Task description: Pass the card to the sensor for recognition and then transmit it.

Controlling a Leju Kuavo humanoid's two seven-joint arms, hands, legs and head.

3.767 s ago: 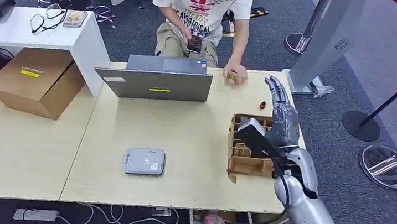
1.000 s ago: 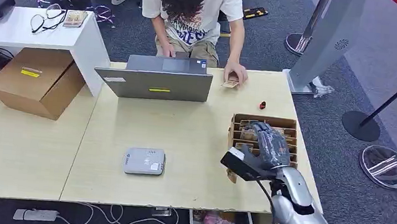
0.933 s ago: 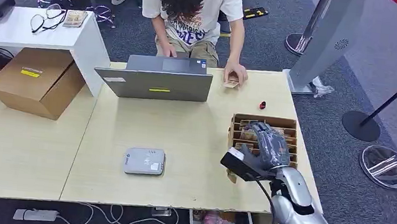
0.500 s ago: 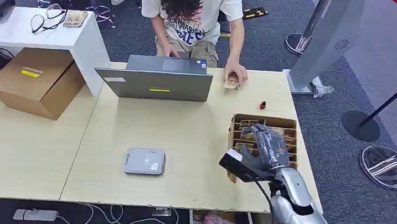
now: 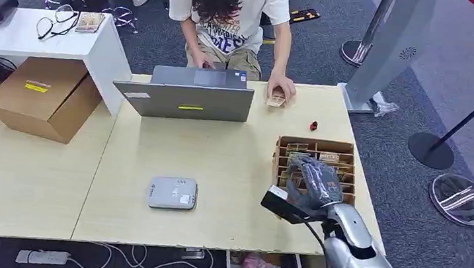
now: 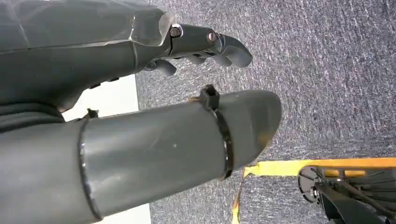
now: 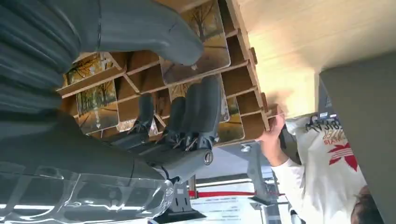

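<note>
- Cards (image 7: 205,35) with autumn-tree pictures stand in the slots of the wooden card rack (image 5: 347,147), which sits on the table (image 5: 231,160) near its right edge.
- My right hand (image 5: 313,178) is over the near half of that rack, fingers (image 7: 198,109) reaching roughly level across the slots and the thumb (image 7: 154,32) lying across one card.
- From the right wrist view the fingers are bunched close together among the dividers, but I cannot tell whether they have actually closed on a card or only touch it.
- One more card (image 5: 276,101) lies flat on the far side of the table under the hand (image 5: 282,87) of a person (image 5: 233,20) who sits behind the open grey laptop (image 5: 185,98).
- My sensor target, the small grey card reader (image 5: 172,192), rests on the table to the left of the rack, well apart from it and nearer my side.
- A small red and black object (image 5: 313,125) sits on the table between the rack and the person's hand.
- My left hand (image 6: 140,93) hangs over grey carpet (image 6: 327,70), fingers (image 6: 224,44) curled in somewhat and the thumb (image 6: 187,140) apart from them; I see nothing in it.
- Beyond the laptop's left side a cardboard box (image 5: 45,95) sits on the adjoining table, and glasses (image 5: 53,21) lie on the white desk (image 5: 25,35) behind it.
</note>
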